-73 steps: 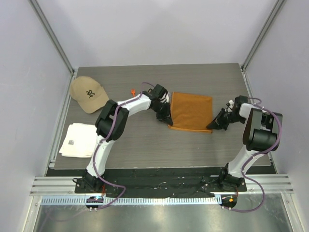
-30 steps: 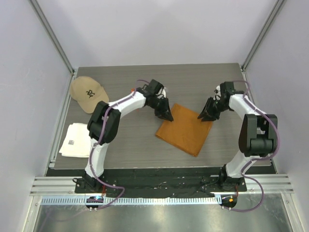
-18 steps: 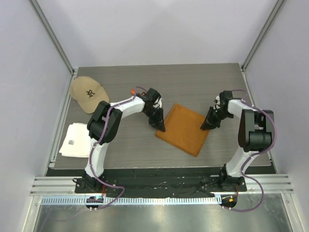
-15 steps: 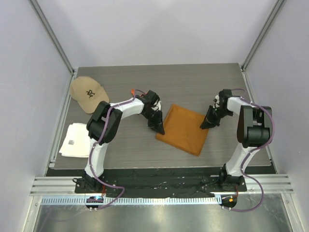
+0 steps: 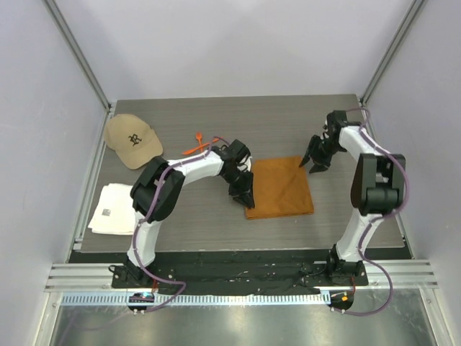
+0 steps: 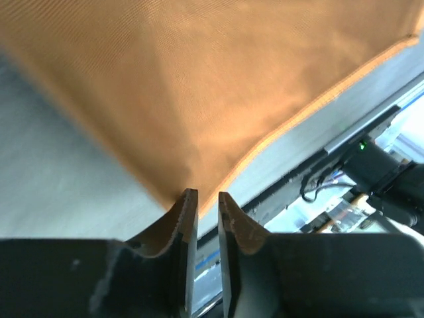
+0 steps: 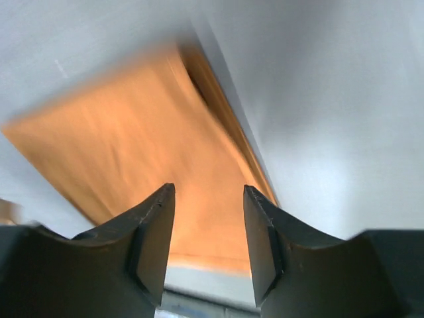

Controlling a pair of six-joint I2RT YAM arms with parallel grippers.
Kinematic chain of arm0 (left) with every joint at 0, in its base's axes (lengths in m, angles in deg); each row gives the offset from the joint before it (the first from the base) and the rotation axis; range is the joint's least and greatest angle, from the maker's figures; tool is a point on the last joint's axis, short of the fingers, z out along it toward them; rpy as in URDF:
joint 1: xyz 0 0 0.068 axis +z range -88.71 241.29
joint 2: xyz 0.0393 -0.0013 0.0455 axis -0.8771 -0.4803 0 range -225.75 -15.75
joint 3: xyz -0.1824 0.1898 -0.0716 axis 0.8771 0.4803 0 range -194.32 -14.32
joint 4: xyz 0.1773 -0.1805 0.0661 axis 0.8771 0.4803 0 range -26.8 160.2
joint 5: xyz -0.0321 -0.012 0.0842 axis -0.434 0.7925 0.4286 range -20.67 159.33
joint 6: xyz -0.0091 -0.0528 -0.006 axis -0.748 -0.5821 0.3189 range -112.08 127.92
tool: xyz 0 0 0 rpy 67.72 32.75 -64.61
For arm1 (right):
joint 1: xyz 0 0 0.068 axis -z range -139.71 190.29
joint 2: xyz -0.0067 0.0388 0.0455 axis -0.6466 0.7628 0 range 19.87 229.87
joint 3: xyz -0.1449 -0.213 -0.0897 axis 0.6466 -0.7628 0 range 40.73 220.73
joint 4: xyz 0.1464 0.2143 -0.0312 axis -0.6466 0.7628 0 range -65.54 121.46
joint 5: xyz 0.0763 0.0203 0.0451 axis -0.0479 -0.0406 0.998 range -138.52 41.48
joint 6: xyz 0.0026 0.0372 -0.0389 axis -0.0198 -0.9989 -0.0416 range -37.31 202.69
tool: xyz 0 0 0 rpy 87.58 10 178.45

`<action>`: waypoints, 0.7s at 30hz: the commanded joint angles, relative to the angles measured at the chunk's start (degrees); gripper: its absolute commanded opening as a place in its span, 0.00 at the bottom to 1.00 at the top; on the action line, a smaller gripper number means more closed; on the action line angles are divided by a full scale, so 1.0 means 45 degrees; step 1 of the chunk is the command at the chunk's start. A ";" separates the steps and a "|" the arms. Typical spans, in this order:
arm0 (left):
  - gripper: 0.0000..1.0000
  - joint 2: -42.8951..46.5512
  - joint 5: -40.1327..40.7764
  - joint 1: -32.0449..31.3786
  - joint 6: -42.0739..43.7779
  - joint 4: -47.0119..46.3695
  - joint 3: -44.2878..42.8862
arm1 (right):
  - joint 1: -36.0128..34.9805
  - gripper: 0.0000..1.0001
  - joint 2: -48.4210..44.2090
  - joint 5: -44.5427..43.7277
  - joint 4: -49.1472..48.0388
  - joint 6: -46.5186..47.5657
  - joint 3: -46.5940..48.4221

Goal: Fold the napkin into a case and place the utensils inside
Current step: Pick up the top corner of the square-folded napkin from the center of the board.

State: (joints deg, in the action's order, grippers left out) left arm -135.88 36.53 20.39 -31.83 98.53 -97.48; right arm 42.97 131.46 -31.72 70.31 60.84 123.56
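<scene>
The rust-orange napkin (image 5: 279, 186) lies flat on the table as a folded rectangle, its edges roughly square to the table. It fills the left wrist view (image 6: 199, 86) and lies under the right fingers (image 7: 152, 132). My left gripper (image 5: 247, 200) is at the napkin's near-left corner. Its jaws (image 6: 207, 193) stand a narrow slit apart with nothing between them, the cloth corner just past the tips. My right gripper (image 5: 314, 161) hovers by the far-right corner, open and empty (image 7: 207, 189). The two orange utensils (image 5: 198, 148) lie behind the left arm.
A tan cap (image 5: 133, 140) sits at the far left. A thick white towel (image 5: 115, 209) lies at the near left. Metal posts stand at the table's back corners, and the table's right edge (image 5: 378, 166) runs close to the right arm.
The napkin has turned from a diamond slant to lie square with the table. The left gripper followed to its near-left corner. The right gripper opened wider and drew back toward the far-right corner.
</scene>
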 commanded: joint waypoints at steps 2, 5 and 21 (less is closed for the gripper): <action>0.24 0.2201 0.0512 0.0262 0.1059 0.1991 -0.1540 | 0.0089 0.48 -0.3972 -0.1232 0.2350 -0.0516 -0.2952; 0.24 0.2866 0.0259 0.0262 0.0903 0.2070 -0.1327 | 0.0089 0.37 -0.5596 -0.1465 0.2118 -0.0926 -0.4633; 0.23 0.3494 0.0159 0.0457 0.0727 0.2051 -0.0857 | 0.0089 0.31 -0.6068 -0.1682 0.0047 -0.0457 -0.7625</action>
State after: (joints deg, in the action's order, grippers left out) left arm -121.89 38.15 22.07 -28.75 107.80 -102.07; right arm 43.49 104.03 -38.54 74.44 57.96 88.59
